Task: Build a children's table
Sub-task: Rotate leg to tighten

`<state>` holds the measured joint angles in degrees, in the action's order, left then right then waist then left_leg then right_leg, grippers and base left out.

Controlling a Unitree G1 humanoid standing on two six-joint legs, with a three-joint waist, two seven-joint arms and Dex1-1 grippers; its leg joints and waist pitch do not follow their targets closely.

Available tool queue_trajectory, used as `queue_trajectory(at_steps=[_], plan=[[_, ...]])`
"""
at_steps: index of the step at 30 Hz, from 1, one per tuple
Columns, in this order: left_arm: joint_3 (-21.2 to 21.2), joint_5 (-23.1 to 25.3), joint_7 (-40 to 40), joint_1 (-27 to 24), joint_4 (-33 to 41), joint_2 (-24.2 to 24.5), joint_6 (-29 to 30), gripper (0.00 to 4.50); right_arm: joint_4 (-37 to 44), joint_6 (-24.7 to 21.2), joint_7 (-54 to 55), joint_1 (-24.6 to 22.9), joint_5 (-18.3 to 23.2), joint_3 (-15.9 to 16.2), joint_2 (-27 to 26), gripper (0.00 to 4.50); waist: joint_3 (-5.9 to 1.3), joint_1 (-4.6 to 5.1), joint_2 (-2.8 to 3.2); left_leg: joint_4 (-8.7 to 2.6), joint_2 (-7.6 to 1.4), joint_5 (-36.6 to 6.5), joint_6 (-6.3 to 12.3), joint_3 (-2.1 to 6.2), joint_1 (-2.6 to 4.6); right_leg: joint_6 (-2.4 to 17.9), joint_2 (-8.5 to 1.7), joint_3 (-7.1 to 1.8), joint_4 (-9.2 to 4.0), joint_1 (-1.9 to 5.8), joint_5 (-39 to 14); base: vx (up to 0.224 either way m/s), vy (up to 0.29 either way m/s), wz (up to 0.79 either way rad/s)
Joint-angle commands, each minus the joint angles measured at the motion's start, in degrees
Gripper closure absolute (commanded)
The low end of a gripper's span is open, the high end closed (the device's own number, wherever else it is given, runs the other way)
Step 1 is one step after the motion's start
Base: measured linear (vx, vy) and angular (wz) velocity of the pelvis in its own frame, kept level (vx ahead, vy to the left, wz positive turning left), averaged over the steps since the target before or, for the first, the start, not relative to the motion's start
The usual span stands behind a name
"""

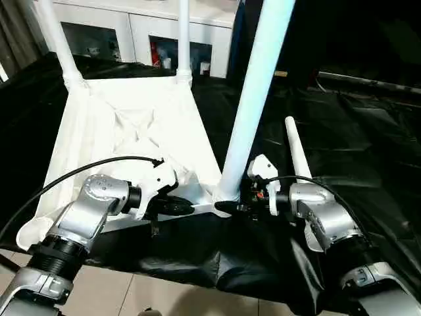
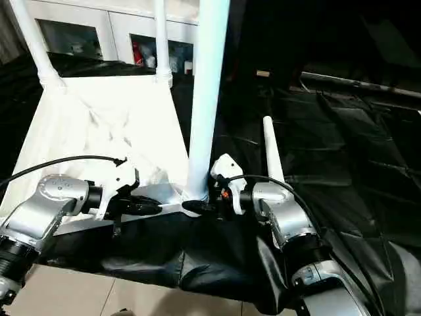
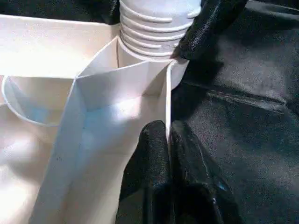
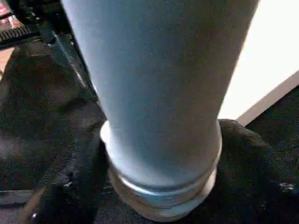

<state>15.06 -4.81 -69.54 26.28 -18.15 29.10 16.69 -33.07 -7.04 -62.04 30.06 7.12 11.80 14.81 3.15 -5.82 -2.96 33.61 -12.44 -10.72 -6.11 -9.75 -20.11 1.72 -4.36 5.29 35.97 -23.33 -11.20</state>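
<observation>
The children's table top (image 1: 131,125) lies upside down on the black cloth, ribs up. Two white legs (image 1: 56,39) (image 1: 183,39) stand in its far corner sockets. A third leg (image 1: 256,85) stands upright in the near right socket, its threaded base (image 3: 156,28) at the socket's mouth. My right gripper (image 1: 227,207) is closed around that base, a finger on each side (image 4: 70,182). My left gripper (image 3: 167,128) is shut on the thin near rim of the top, just left of that socket. A fourth leg (image 1: 297,151) lies loose on the cloth to the right.
The black-draped table (image 1: 355,131) stretches to the right and back. Its front edge hangs over the tiled floor (image 1: 164,296) just below my forearms. A white cabinet with glass doors (image 1: 131,33) stands behind the table top.
</observation>
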Motion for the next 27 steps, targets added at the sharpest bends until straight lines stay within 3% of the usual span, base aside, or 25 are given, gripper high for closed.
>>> queue_trajectory(at_steps=[1, 6, 10, 13, 16, 19, 22, 27], plan=[[0.64, -2.93, -2.28, -0.05, 3.18, -0.66, -0.33, 4.5, 1.04, -0.6, -0.62, -0.63, 0.36, 0.55, 0.77, 1.42, -3.72, 0.07, 0.47, -3.84, -1.02, -7.93, 1.94, -0.17, 0.07, 11.56, -3.8, -3.45, -3.86, 3.61, -6.58, 0.0, 0.0, 0.0], [0.54, -2.69, -2.5, -0.43, 3.18, -0.67, -0.15, 4.5, 1.73, -0.93, -0.15, -1.64, 0.2, 0.44, 0.35, 1.62, -3.74, 0.13, 0.42, -3.82, -1.0, -7.67, 1.97, -0.16, 0.03, 11.61, -3.75, -3.45, -3.8, 3.6, -6.24, 0.0, 0.0, 0.0], [0.32, -1.08, 0.69, 0.09, 1.58, -1.78, -1.14, 4.5, -0.47, -0.34, 5.01, -1.7, 0.42, -1.65, -1.65, 1.68, -3.65, 0.19, 0.46, -3.89, -1.01, -8.13, 1.62, -0.15, 0.02, 11.18, -3.8, -3.45, -3.97, 3.51, -7.78, 0.0, 0.0, 0.0], [-0.14, 2.42, 9.21, 2.25, -2.72, -5.09, -1.97, 4.5, -5.93, 0.51, 18.07, -0.64, -0.46, -5.72, -5.55, 1.69, -3.46, 0.54, 0.46, -4.12, -0.93, -10.69, -0.36, -0.02, 0.28, 9.73, -4.03, -3.43, -4.69, 3.36, -14.22, 0.0, 0.0, 0.0], [-0.37, 4.81, 17.81, 4.74, -6.02, -9.79, 0.23, 4.5, -9.68, -1.12, 31.7, 0.57, -0.38, -9.5, -10.03, 1.7, -3.38, 0.79, 0.36, -4.2, -0.87, -11.23, -0.85, 0.05, 0.18, 8.07, -4.05, -3.42, -5.13, 3.33, -17.51, 0.0, 0.0, 0.0], [-0.23, 5.77, 21.33, 5.97, -7.6, -12.02, 0.91, 4.5, -11.31, -1.58, 37.14, 1.54, 0.23, -11.13, -12.21, 1.7, -3.34, 0.78, 0.46, -4.13, -0.77, -12.46, -1.05, -0.02, 0.47, 6.74, -4.07, -3.44, -5.67, 2.89, -20.56, 0.0, 0.0, 0.0], [0.05, 7.58, 29.54, 9.08, -11.65, -18.61, 2.68, 4.5, -15.67, 0.72, 46.53, 4.55, -0.02, -12.51, -17.86, 1.7, -3.43, 0.88, 0.57, -4.19, -0.75, -12.49, -1.41, 0.08, 0.5, 6.58, -3.91, -3.34, -5.58, 2.71, -19.86, 0.0, 0.0, 0.0], [0.72, 7.62, 27.96, 9.06, -11.38, -19.29, 1.06, 4.5, -15.75, 2.67, 43.85, 5.14, -0.69, -11.32, -19.03, 1.7, -3.68, 0.75, 0.49, -4.1, -0.73, -11.22, -0.25, 0.05, -0.01, 7.09, -3.9, -3.37, -5.05, 3.15, -14.38, 0.0, 0.0, 0.0]])
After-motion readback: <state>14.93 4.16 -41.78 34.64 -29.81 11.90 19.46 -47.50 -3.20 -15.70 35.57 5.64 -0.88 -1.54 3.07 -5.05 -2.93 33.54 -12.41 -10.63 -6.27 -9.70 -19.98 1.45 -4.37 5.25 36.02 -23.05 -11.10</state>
